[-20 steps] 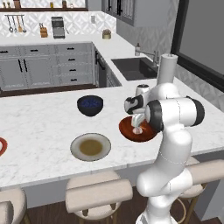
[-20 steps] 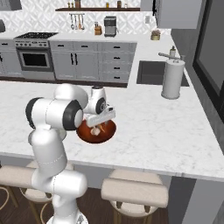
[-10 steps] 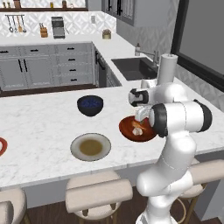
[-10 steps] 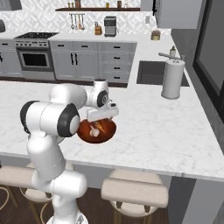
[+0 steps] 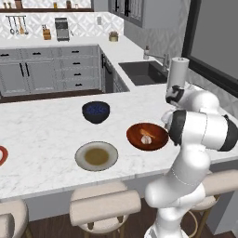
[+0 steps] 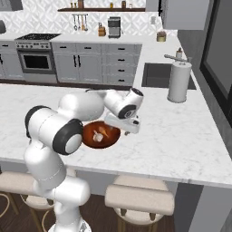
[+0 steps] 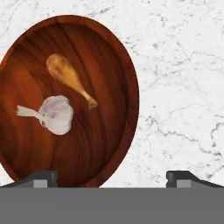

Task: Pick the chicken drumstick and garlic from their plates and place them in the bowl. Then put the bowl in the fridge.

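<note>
Garlic [image 7: 56,114] now lying loose in the reddish-brown bowl [image 7: 114,57], just beside the chicken drumstick [image 7: 69,77], no longer pinched as a second ago. Gripper [image 7: 112,177] spread wide, lifted clear above the bowl's near rim, holding nothing. Bowl resting on the marble counter [image 5: 42,139], near the grey-rimmed plate [image 5: 96,156] left bare. Both foods apparently delivered; remaining: grasp the bowl and carry it to the fridge.

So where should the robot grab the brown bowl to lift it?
Probably the rim of the bowl on its near right side, coming from above. It's too wide to straddle, and the open gripper hovers there, clear of the garlic and chicken drumstick.
</note>
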Tool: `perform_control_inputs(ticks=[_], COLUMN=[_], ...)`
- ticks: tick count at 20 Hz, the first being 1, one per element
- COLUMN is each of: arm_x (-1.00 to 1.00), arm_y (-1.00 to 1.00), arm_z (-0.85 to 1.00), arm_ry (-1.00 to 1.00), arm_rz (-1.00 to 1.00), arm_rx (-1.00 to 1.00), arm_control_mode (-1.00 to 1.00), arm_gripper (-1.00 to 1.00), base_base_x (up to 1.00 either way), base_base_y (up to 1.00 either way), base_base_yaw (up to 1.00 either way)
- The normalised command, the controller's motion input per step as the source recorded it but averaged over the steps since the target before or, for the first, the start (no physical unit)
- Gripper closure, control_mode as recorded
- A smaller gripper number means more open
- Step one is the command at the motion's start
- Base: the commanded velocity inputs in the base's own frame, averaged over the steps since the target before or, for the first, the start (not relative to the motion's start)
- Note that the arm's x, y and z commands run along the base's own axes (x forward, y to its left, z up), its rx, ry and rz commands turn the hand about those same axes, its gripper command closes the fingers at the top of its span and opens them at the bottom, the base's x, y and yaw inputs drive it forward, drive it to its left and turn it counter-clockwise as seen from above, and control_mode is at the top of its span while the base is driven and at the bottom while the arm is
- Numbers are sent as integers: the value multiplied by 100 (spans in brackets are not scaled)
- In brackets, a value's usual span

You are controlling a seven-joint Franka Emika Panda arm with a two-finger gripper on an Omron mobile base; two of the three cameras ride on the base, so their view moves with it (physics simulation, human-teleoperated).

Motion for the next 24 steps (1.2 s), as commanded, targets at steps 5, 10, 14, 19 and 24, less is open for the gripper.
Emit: perform_control_inputs(ticks=[5, 10, 14, 19, 24], arm_x=[-10, -87, -59, 27, 15], arm_y=[3, 35, 24, 6, 2], arm_z=[-9, -5, -1, 0, -22], arm_ry=[4, -23, -9, 3, 3], arm_rz=[-24, -6, -23, -2, -20], arm_rx=[24, -4, 2, 0, 3], arm_control_mode=[-100, -100, -100, -100, -100], arm_gripper=[-100, -100, -100, -100, -100], base_base_x=[0, 0, 0, 0, 0], base_base_y=[0, 0, 0, 0, 0], base_base_yaw=[0, 0, 0, 0, 0])
